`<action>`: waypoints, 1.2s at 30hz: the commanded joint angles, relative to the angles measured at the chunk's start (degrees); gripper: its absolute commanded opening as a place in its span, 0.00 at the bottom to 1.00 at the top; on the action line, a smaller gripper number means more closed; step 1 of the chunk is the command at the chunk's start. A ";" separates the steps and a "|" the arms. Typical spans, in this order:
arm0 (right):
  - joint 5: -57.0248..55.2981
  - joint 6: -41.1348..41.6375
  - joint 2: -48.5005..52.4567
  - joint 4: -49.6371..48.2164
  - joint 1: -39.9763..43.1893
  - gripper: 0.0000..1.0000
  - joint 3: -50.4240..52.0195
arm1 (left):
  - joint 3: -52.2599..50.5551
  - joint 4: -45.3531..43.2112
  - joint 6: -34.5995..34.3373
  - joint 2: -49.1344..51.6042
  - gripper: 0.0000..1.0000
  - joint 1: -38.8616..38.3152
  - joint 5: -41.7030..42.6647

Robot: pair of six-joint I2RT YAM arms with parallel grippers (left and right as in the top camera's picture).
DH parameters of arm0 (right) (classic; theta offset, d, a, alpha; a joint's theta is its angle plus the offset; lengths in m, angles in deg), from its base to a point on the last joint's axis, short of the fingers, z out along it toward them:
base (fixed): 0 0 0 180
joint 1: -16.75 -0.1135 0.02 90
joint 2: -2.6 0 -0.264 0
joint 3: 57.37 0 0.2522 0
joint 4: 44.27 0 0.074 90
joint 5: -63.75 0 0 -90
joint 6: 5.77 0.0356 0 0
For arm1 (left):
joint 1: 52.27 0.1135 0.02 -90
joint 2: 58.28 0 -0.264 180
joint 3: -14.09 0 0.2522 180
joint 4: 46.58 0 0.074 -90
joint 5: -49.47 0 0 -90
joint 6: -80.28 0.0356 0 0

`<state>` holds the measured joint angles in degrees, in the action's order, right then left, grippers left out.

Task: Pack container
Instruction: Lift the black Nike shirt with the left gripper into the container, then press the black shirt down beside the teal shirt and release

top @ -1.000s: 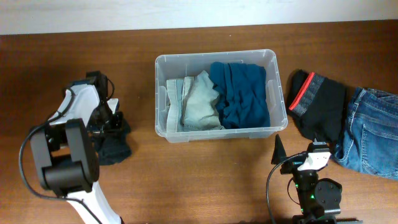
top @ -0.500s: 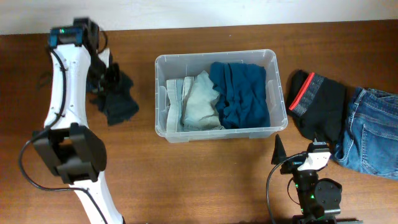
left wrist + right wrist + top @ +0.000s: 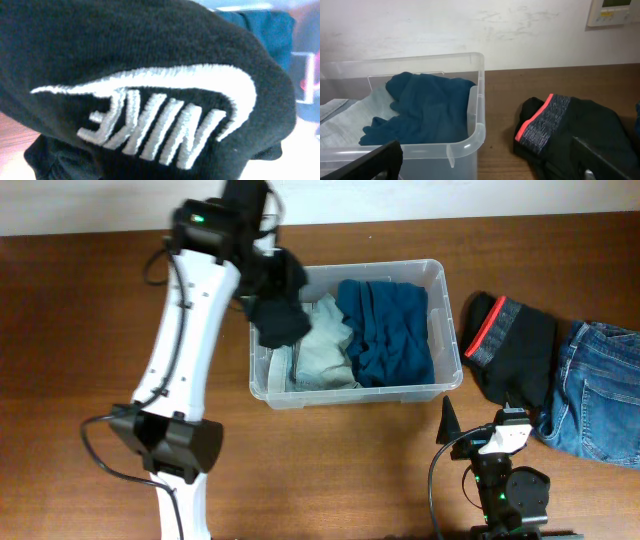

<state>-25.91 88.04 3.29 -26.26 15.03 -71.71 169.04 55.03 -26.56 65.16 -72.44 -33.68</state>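
One long white left arm [image 3: 190, 330] reaches up from the left side of the brown table [image 3: 80, 380]. Its hand, the left gripper [image 3: 262, 260], is up by the far left corner of the container [image 3: 350, 398]. A black cloth [image 3: 280, 305] hangs down from that hand. The cloth hides the fingers, but I think the hand is pinched tight on it. In the left wrist view the cloth fills almost everything, and white Nike letters [image 3: 150, 125] are sewn on it. I think the cloth is held up high so it can pass over the rim and go inside. It hangs over the left end of the container.

The container is the clear plastic box in the middle of the table. It is open on top, with no lid. Inside, at the left end, is a folded grey cloth [image 3: 280, 340]. Next to it lies a pale grey-green cloth [image 3: 325, 340]. A big dark blue cloth [image 3: 385, 330] fills the right half. So the box looks partly packed.

The right gripper [image 3: 485, 147] sits low near the front of the table, close to the container's near right corner. Its two fingers are spread wide and hold nothing.

Right of the container, black shorts with a red band [image 3: 515, 345] lie on the table. They touch the blue jeans [image 3: 600, 395] at the far right. Both are outside the box, so I think they are next to be packed.
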 commanded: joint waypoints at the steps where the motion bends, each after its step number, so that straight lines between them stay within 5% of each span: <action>1: 0.52 -0.39 -0.33 0.28 -0.15 0.98 0.26 | -1.73 -0.66 -3.52 -1.14 0.01 -3.37 -5.25; 32: 0.52 -0.39 -0.33 0.28 -0.15 0.99 0.26 | -32.94 -27.26 -6.49 4.72 0.01 -7.48 -8.00; 34: 0.52 -0.39 -0.33 0.28 -0.15 0.98 0.26 | -32.94 -28.15 -6.47 6.99 0.11 -7.50 -7.96; 36: 0.52 -0.39 -0.33 0.28 -0.15 0.98 0.26 | -32.94 -29.05 -6.47 9.27 0.33 -7.50 -7.93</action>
<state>-25.91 88.11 3.29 -26.26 15.03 -71.71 137.09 26.71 -32.33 69.27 -79.91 -41.19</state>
